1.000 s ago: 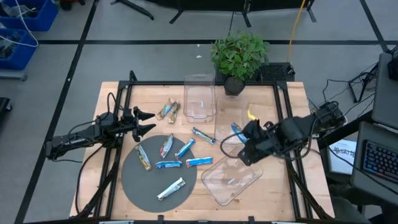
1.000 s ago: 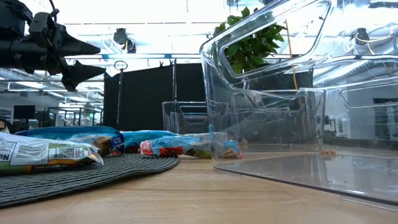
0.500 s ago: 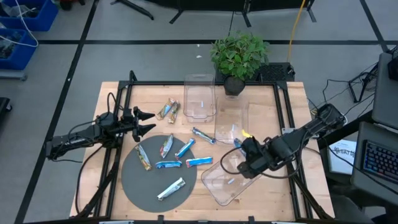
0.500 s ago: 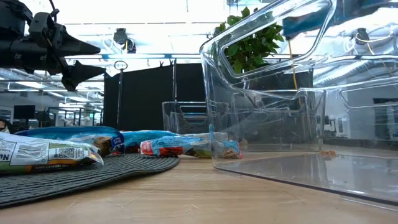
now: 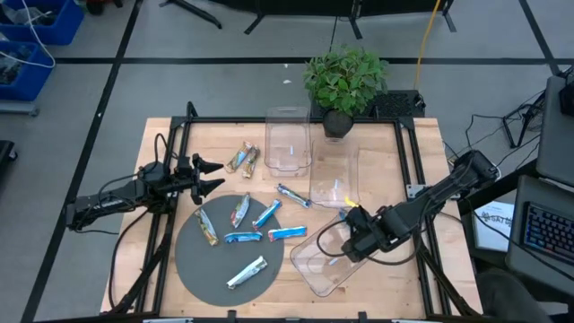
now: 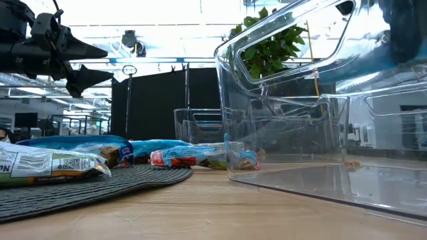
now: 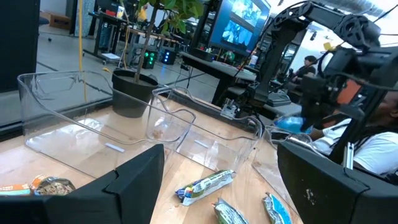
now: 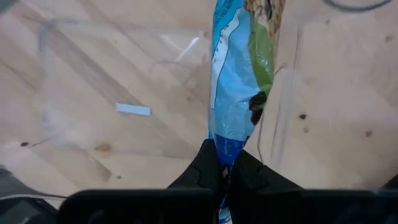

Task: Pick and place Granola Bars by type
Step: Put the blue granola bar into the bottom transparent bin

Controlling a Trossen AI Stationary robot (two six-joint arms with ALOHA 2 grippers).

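My right gripper [image 5: 352, 226] is shut on a bright blue granola bar [image 8: 239, 81] and hovers over the near-right clear bin [image 5: 316, 278]. My left gripper [image 5: 213, 176] is open and waits above the table's left side, just beyond the round grey mat [image 5: 193, 265]. Several bars lie flat on the mat: blue ones [image 5: 243, 238] [image 5: 287, 233] [image 5: 266, 213], a silvery one [image 5: 247, 272] and others [image 5: 206, 226]. One more bar [image 5: 293, 195] lies on the wood beside the mat, and two tan ones [image 5: 242, 159] lie farther back. My right gripper pinches the blue bar by one end of its wrapper [image 8: 226, 149] between the two fingers [image 8: 208, 169]. The fingers point down from above. The bar hangs clear below them, along their line, over the bin's floor.
Two more clear bins stand behind: one at the far middle [image 5: 287, 139], one right of it [image 5: 334, 175]. A potted plant [image 5: 345, 81] stands at the far edge. The near-right bin lies slanted near the near edge. Black frame rails [image 5: 166, 224] run along both sides.
My right gripper, still shut on the blue bar, has travelled from over the middle bin toward the table's near edge and now stands over the near-right bin. My left arm has kept still, and the bars on the mat have not moved.
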